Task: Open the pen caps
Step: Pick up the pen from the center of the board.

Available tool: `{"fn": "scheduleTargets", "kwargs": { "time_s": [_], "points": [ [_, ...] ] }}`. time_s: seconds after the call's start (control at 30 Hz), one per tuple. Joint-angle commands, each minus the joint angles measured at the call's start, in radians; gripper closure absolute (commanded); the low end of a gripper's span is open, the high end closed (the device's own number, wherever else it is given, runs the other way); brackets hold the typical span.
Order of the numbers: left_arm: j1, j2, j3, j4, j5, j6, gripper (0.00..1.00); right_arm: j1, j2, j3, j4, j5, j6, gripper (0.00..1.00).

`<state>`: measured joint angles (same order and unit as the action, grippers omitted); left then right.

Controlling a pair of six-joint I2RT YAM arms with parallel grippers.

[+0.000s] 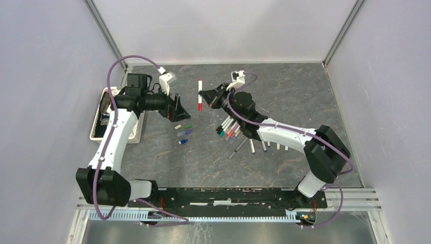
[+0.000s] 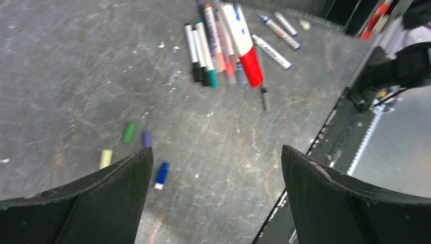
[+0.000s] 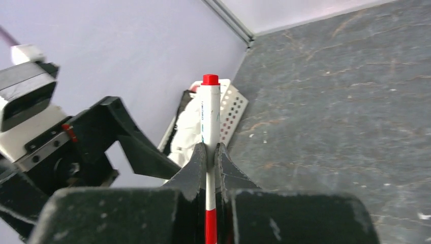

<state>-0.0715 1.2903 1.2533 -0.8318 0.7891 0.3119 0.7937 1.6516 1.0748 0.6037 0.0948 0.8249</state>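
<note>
Red-ended pen (image 3: 210, 109) clamped in our right gripper (image 3: 209, 155) — left gripper (image 2: 216, 150) spread wide. We count five loose caps (image 2: 129, 132) on open mat (image 2: 76, 61).

Figure, as viewed from my remote station: left arm (image 1: 114, 137) and right arm (image 1: 284, 133), white link shells with black joint housings; a purple cable (image 1: 133, 56) runs along each. Left hand (image 2: 216, 150) and right hand (image 3: 212, 147) have matte black, tapering fingers (image 2: 325, 198). The base is a black rail (image 1: 223, 195).

Right claw (image 1: 204, 96) gripping red pen (image 1: 200, 87), left claw (image 1: 177, 108) spread
</note>
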Motion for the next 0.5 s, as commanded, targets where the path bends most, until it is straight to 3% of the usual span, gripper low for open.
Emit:
{"fn": "scheduleTargets", "kwargs": {
  "time_s": [0.0,0.2,0.47],
  "points": [
    [-0.002,-0.032,0.006,0.01,0.208,-0.076,0.0,0.068,-0.055,-0.055,0.176,0.16,0.061,1.0],
    [-0.005,-0.054,-0.028,0.028,0.289,-0.1,0.03,0.117,-0.071,-0.062,0.244,0.203,0.092,1.0],
    [-0.007,-0.05,-0.031,0.065,0.315,-0.12,0.16,0.146,-0.059,-0.07,0.293,0.193,0.173,1.0]
  ]
}}
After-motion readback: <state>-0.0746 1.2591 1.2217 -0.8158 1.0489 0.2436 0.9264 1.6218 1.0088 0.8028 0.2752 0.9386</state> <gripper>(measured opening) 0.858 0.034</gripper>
